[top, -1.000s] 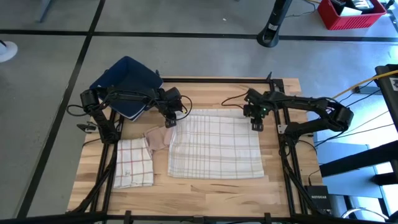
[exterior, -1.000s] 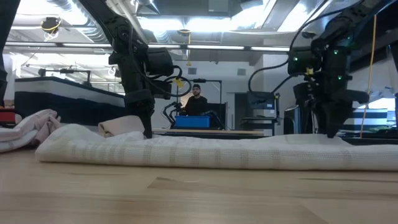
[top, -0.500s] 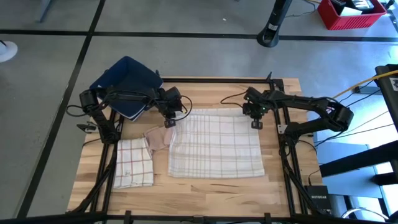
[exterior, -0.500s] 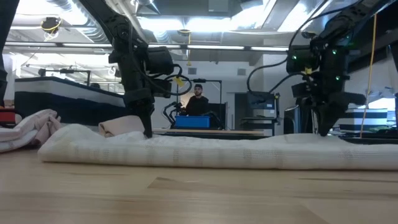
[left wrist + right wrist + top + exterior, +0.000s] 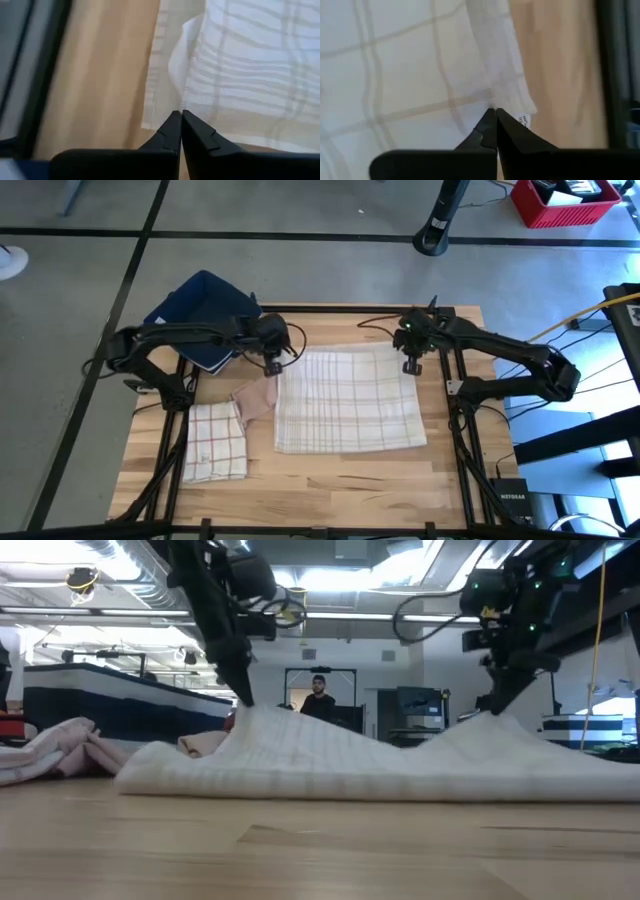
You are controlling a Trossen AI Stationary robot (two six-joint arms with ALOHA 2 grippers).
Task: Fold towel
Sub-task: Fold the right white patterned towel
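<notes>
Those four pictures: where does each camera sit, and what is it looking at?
High view: above the table, looking straight down; both arms, checked towel.
Low view: at tabletop height, looking across; towel lifted at two corners.
Left wrist view: on the left arm; left gripper pinching towel.
Right wrist view: on the right arm; right gripper pinching towel.
All four share the towel.

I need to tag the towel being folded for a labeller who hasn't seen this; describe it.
On the wooden table, it is the large checked towel in the middle. Unlike the red-checked cloth beside it, both grippers pinch its far corners.
</notes>
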